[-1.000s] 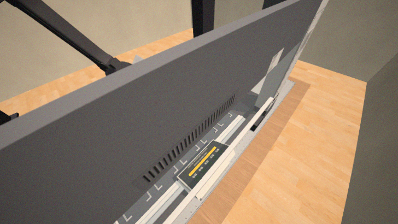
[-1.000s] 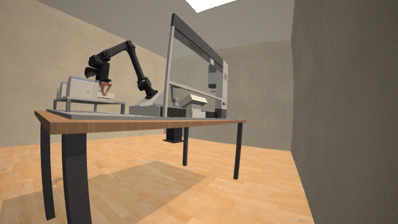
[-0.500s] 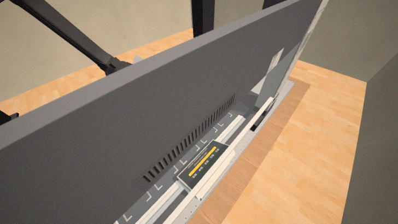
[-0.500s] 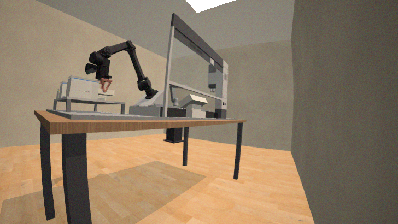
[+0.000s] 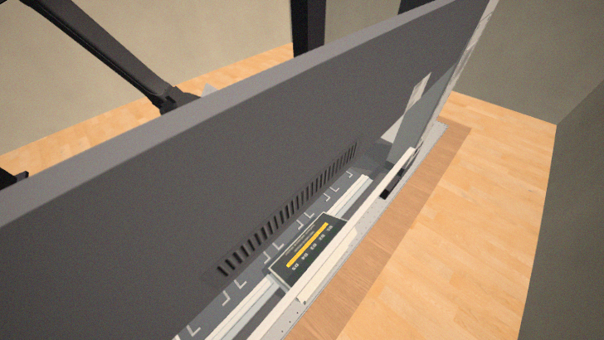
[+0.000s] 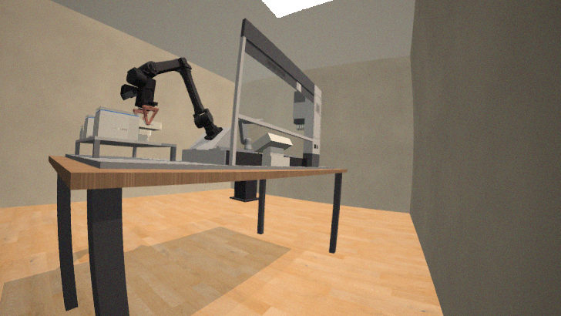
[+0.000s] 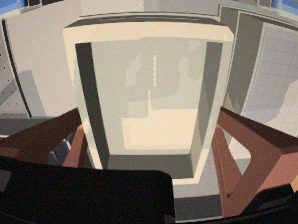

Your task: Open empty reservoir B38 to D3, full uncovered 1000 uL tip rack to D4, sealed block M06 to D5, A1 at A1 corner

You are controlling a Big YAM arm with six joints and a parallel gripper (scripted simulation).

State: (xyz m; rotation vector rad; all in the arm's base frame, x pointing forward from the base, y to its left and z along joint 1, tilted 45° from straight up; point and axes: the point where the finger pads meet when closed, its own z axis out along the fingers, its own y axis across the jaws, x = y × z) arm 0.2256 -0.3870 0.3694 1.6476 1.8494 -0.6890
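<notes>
My gripper [image 6: 146, 116] [image 7: 149, 110] is shut on the cream one-well reservoir [image 6: 154, 125] [image 7: 153, 96], its brown fingers on the two long sides. The reservoir is open and empty, and it hangs level a little above the grey SHELF [image 6: 125, 143] at its near end. In the wrist view I look straight down into its well. The deck with its white corner brackets [image 5: 270, 249] shows as a narrow strip in the top view, with no labware visible there. The deep-well block and the tip racks cannot be told apart from here.
Pale boxes [image 6: 115, 123] stand on the SHELF just left of the gripper. A large grey panel [image 5: 211, 168] hides most of the deck in the top view. A dark placard with a yellow bar [image 5: 306, 249] lies by the brackets. The tall machine frame [image 6: 274, 98] stands right of the arm.
</notes>
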